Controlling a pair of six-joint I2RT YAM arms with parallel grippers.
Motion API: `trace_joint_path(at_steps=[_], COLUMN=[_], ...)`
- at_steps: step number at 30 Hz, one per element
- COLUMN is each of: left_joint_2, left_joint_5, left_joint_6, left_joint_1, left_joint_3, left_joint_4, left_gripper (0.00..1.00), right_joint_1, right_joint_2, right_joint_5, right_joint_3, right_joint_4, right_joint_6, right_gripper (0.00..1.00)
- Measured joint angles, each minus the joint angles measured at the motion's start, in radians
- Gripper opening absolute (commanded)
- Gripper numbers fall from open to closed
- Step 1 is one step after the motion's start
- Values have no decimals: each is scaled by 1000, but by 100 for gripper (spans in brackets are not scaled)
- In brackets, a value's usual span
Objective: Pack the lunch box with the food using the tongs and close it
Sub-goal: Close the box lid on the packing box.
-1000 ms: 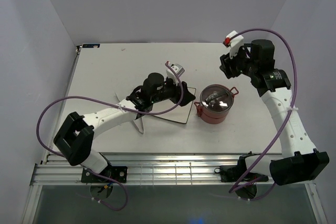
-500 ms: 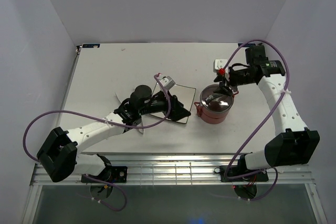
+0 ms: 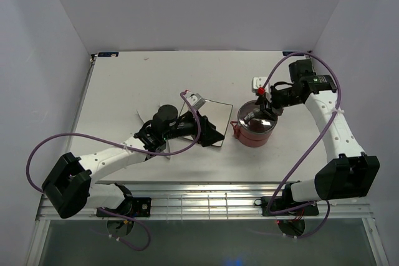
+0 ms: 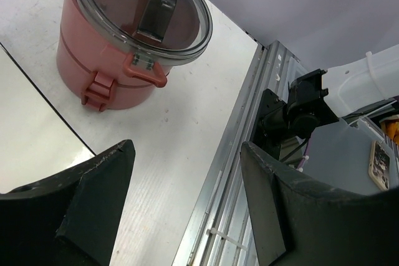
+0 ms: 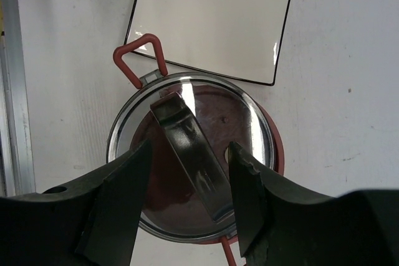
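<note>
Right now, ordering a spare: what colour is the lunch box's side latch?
The latch is dusty red, clearest in the left wrist view.

Lunch box [image 3: 252, 136] right of square plate [image 3: 218, 113]

- We see a white table [image 3: 124, 85] filling the middle of the overhead view, its top matt and evenly lit.
- Three plain pale walls close it in: the back wall [image 3: 199, 4], the left wall [image 3: 37, 60] and the right wall [image 3: 368, 35], all faintly lilac and meeting in straight corners.
- Along the table's near edge we find a ribbed, silvery metal rail [image 3: 206, 202], which the left wrist view also shows running beside the tabletop.
- Below the rail lies a dark grey-green strip [image 3: 206, 241]; we cannot tell whether it is floor.
- The light is soft and diffuse, and the shadows on the tabletop are faint.
</note>
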Motion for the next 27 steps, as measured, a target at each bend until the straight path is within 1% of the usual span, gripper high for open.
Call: trace_joint_path(at_steps=[7,16,19,20,23,27], left_joint_2=[14,16,16,16,16,16], left_joint_5=[4,3,3,3,2,3], left_joint_6=[0,6,10,11,11,11], left_joint_1=[0,0,0,0,0,0], left_joint_3=[0,0,0,0,0,0], left_joint_4=[13,30,31,31,32,32], left_gripper=[80,80,80,80,80,79], right_joint_1=[24,36,36,36,36,28], right_joint_2=[15,54,60,60,60,53], right_joint_5=[61,114,139,144,162,168], right_joint_3=[-52,-69,-73,-74,-76,-89], right_joint_4=[41,79,94,99,109,122], right_joint_6=[43,39,27,20,-8,-55], right_gripper=[57,54,49,45,38,32])
